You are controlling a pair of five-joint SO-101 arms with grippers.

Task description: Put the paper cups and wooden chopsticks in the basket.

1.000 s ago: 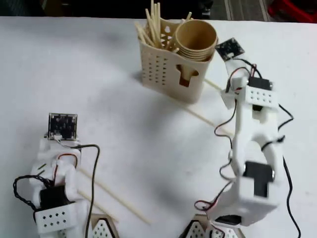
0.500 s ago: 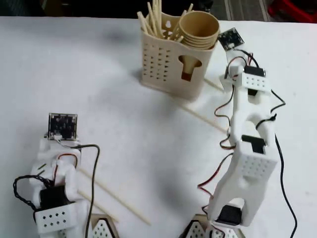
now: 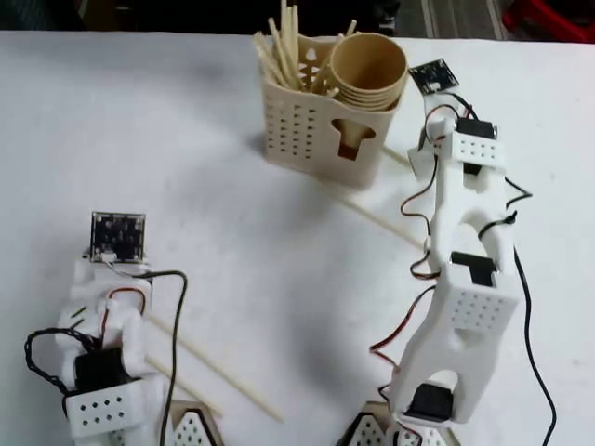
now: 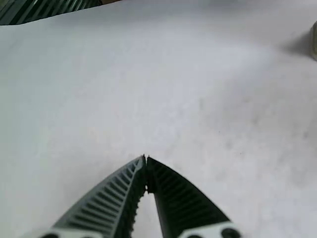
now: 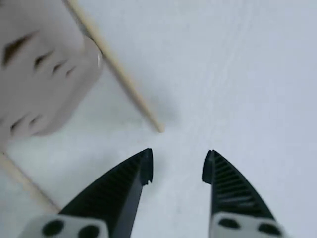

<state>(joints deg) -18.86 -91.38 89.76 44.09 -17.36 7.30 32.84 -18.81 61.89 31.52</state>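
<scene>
now the right end effector (image 5: pixel 177 166) has reached forward beside the basket (image 3: pixel 307 135).

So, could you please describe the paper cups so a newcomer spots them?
On the table's far side stands a perforated cream basket. The nested tan paper cups sit in its end nearer the right arm, wide and round beside thin chopsticks.

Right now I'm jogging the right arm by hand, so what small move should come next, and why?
Probably ease the right gripper forward and down: its jaws stand open just short of the end of a loose chopstick lying on the table beside the basket.
</scene>
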